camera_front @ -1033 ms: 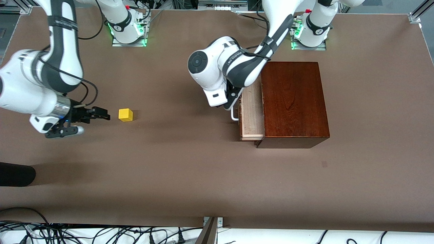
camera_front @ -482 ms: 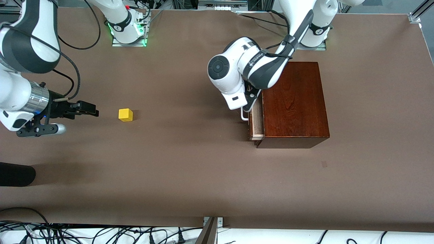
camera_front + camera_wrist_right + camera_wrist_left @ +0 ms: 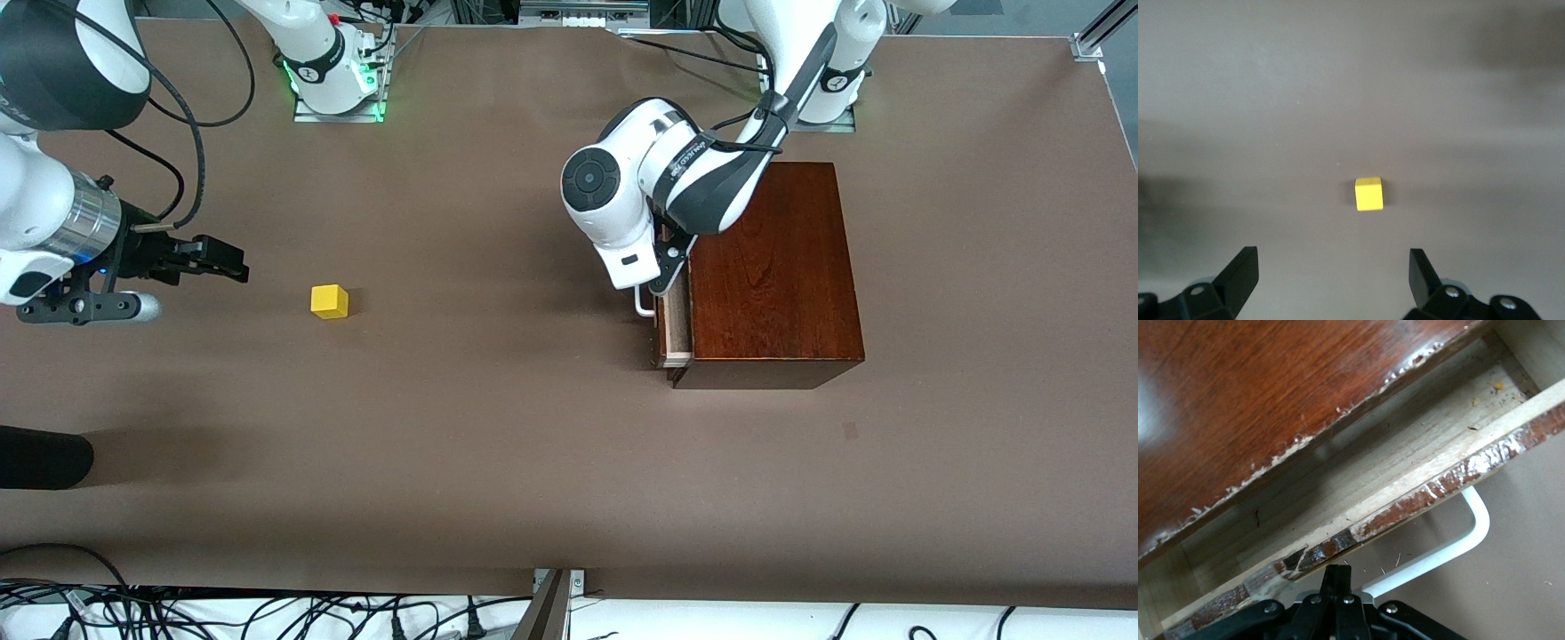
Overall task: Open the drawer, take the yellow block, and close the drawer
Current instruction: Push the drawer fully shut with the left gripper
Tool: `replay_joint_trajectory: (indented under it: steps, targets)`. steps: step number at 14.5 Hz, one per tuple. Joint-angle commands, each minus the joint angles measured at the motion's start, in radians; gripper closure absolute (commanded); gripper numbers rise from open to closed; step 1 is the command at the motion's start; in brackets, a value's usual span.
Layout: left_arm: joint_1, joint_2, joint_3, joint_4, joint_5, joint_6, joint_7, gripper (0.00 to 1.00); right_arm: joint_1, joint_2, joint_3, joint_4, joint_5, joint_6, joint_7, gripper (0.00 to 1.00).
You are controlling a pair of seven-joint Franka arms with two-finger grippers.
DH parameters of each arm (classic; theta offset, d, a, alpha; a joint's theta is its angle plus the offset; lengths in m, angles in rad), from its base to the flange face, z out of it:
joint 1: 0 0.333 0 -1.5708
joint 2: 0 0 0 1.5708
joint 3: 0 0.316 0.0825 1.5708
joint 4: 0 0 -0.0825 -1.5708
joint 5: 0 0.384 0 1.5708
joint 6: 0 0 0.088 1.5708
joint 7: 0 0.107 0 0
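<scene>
The yellow block [image 3: 329, 301] sits on the bare table toward the right arm's end; in the right wrist view the block [image 3: 1369, 193] lies ahead of the fingers, apart from them. My right gripper [image 3: 227, 262] [image 3: 1331, 267] is open and holds nothing. The drawer [image 3: 676, 324] sticks out a little from the dark wooden box [image 3: 769, 267], with a strip of its pale inside [image 3: 1405, 453] showing. My left gripper [image 3: 662, 276] [image 3: 1337, 577] is shut, its tips at the drawer's reddish front, beside the white handle [image 3: 1471, 533] [image 3: 642, 307].
A dark rounded object [image 3: 40, 456] pokes in at the table's edge at the right arm's end, nearer the camera than the block. Both arm bases [image 3: 333, 76] [image 3: 822, 80] stand along the table's back edge. Brown table surface [image 3: 498, 427] spreads between block and box.
The left gripper has pushed the drawer most of the way into the box. The right gripper has drawn back from the yellow block toward its end of the table.
</scene>
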Motion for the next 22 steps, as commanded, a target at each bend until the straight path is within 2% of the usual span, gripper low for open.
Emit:
replay_joint_trajectory:
  steps: [1, 3, 4, 5, 8, 10, 11, 13, 14, 15, 17, 18, 19, 22]
  targets:
    - [0.062, -0.058, 0.004, -0.12, 0.038, 0.004, 0.099, 1.0, -0.071, -0.125, 0.076, -0.175, -0.034, 0.058, 0.059, 0.0]
    - [0.085, -0.074, 0.008, -0.146, 0.04, 0.004, 0.154, 1.0, -0.069, -0.277, 0.08, -0.374, -0.037, 0.15, 0.101, 0.0]
    - [0.09, -0.075, 0.01, -0.148, 0.04, 0.006, 0.164, 1.0, -0.069, -0.335, 0.08, -0.439, -0.037, 0.177, 0.106, 0.0]
    - [0.094, -0.077, 0.01, -0.148, 0.04, 0.006, 0.172, 1.0, -0.069, -0.348, 0.08, -0.43, -0.037, 0.164, 0.091, 0.0]
    - [0.102, -0.09, 0.01, -0.142, 0.04, 0.001, 0.198, 1.0, -0.069, -0.334, 0.07, -0.296, -0.062, 0.048, -0.013, 0.0]
    - [0.099, -0.118, -0.007, -0.129, 0.029, -0.002, 0.208, 1.0, -0.072, -0.304, 0.057, -0.226, -0.07, 0.001, -0.155, 0.0]
    - [0.102, -0.127, -0.041, -0.114, 0.021, 0.0, 0.195, 1.0, -0.072, -0.297, 0.038, -0.222, -0.058, -0.008, -0.168, 0.0]
    - [0.103, -0.14, -0.05, -0.077, -0.079, -0.002, 0.175, 1.0, -0.062, -0.287, 0.024, -0.203, -0.054, -0.009, -0.156, 0.0]
    - [0.103, -0.141, -0.05, -0.056, -0.107, -0.005, 0.176, 0.9, -0.043, -0.273, 0.024, -0.188, -0.054, -0.009, -0.142, 0.0]
    - [0.103, -0.152, -0.053, -0.047, -0.111, -0.01, 0.179, 0.65, -0.038, -0.267, 0.028, -0.185, -0.053, -0.009, -0.097, 0.0]
    - [0.109, -0.185, -0.064, -0.047, -0.115, -0.01, 0.188, 0.4, -0.034, -0.226, 0.031, -0.179, -0.06, 0.001, -0.068, 0.0]
    - [0.129, -0.207, -0.074, -0.047, -0.115, -0.011, 0.204, 0.09, -0.029, -0.218, 0.04, -0.176, -0.057, -0.002, -0.102, 0.0]
    - [0.16, -0.231, -0.102, -0.047, -0.117, -0.013, 0.251, 0.0, -0.026, -0.204, 0.042, -0.173, -0.054, -0.002, -0.092, 0.0]
    - [0.311, -0.323, -0.177, -0.065, -0.121, -0.077, 0.456, 0.0, -0.026, -0.201, 0.043, -0.156, -0.06, -0.009, -0.102, 0.0]
